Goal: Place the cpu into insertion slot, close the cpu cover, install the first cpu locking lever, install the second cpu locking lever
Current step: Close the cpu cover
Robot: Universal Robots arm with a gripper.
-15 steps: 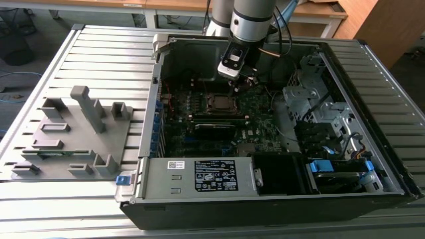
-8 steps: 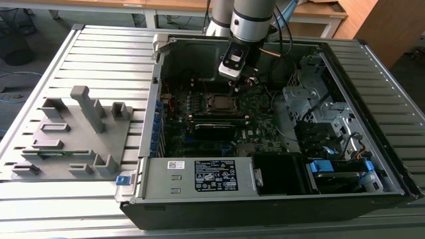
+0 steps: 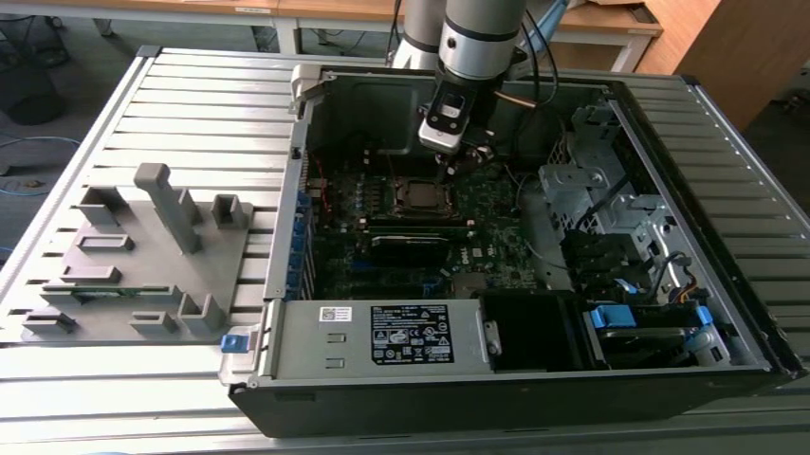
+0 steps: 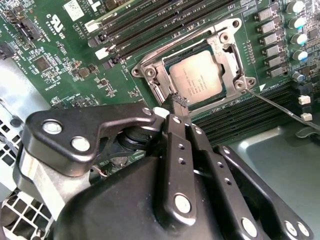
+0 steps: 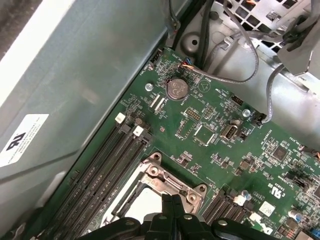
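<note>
The cpu [image 4: 196,80] lies flat in the insertion slot [image 3: 422,195] of the green motherboard, silver top up. The cpu cover [image 4: 227,47] lies down around it as a silvery frame, and the chip shows through its window. A thin metal locking lever [image 4: 282,108] sticks out past one corner of the socket. My gripper [image 4: 178,100] is shut, its tips pressed together at the socket's frame edge with nothing visible between them. In the exterior view the gripper [image 3: 452,169] hangs inside the open case just above the socket. In the first wrist view the cover [image 5: 172,181] sits just ahead of the gripper [image 5: 172,201].
Long black memory slots [image 4: 150,22] flank the socket on both sides. Grey cables [image 5: 235,75] and a drive cage [image 3: 595,190] crowd the case wall at the exterior view's right. A grey fixture block [image 3: 139,251] stands on the slatted table outside the case.
</note>
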